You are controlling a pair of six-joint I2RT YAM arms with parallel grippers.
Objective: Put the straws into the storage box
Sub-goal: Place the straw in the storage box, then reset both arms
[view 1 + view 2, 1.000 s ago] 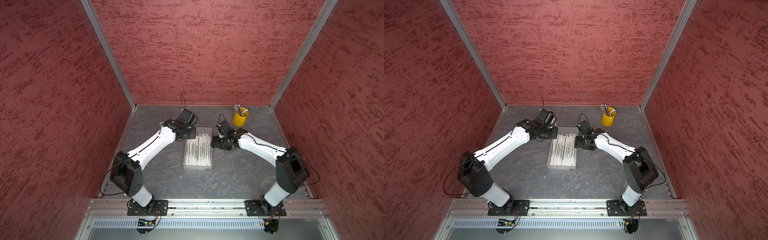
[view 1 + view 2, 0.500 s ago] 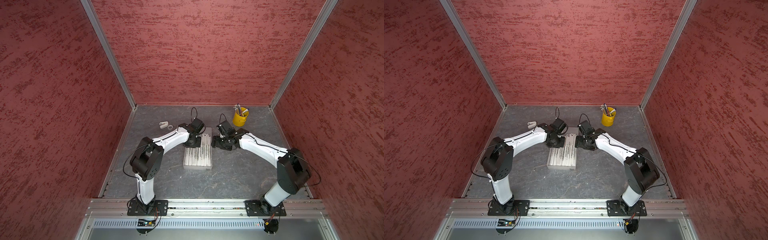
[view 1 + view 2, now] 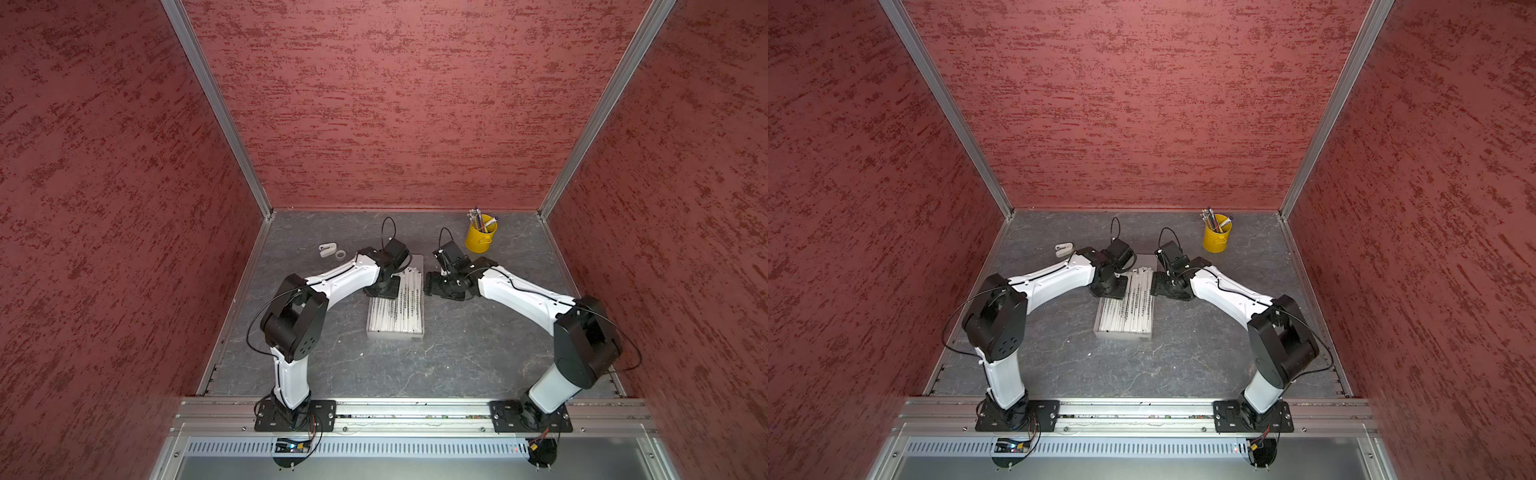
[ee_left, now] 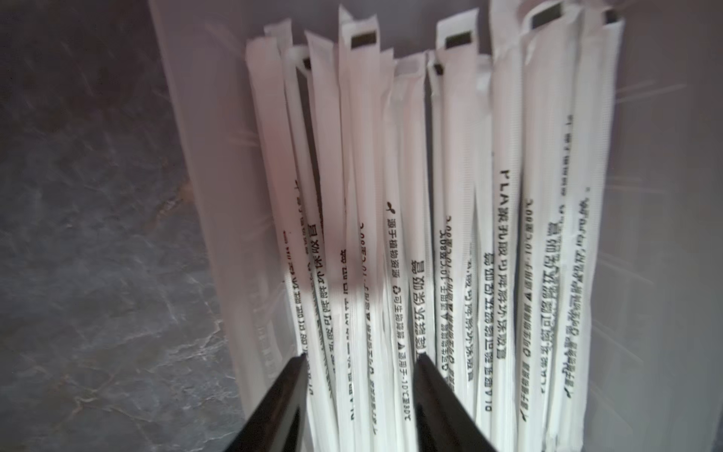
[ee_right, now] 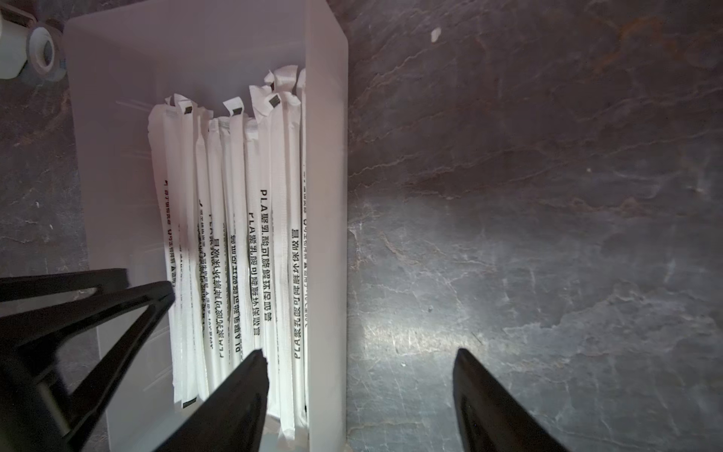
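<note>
Now left fingers (image 4: pixel 274 407), earlier shut, stand parted over straws (image 4: pixel 504 235) in storage box (image 4: pixel 219 195); right fingers (image 5: pixel 493 407) wide.

Cannot make out the left fingertips fully in either top view, tucked beneath the left gripper (image 3: pixel 345 278) over the storage box (image 3: pixel 395 334); the gripper is cut off behind them in the left wrist view, amid softly blurred straws (image 4: pixel 504 195). Cannot read the straws' print from above. Cannot name the two small white items (image 3: pixel 330 250) on the desk (image 3: pixel 457 365), tiny from above and clipped by the picture's edge in the right wrist view.
</note>
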